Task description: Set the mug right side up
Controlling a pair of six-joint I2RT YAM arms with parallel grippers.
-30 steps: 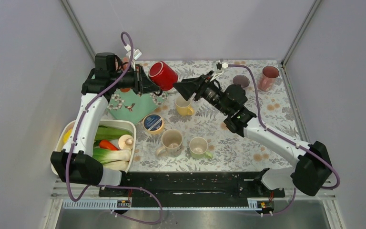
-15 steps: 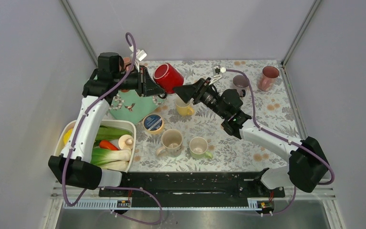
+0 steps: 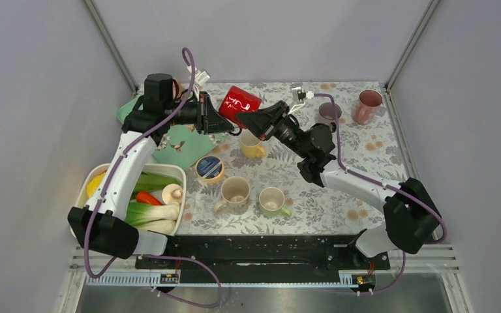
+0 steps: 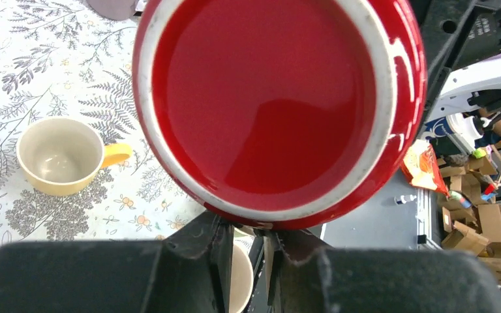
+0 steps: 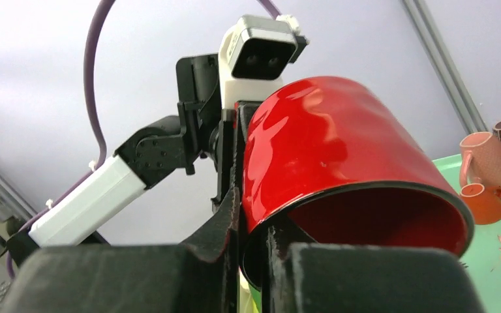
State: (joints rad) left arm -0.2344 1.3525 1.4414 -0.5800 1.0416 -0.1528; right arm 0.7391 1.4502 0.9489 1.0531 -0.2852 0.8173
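Nearest my bases, a beige mug and a green mug stand upright on the table, with a yellow mug just beyond. They show the pose I am after. Past them I hold the red mug off the table, lying on its side. My left gripper is pinched tight on its handle. My right gripper is clamped over the rim wall, one finger inside. I judge that the double grip lets me hand it across and swing the mouth upward.
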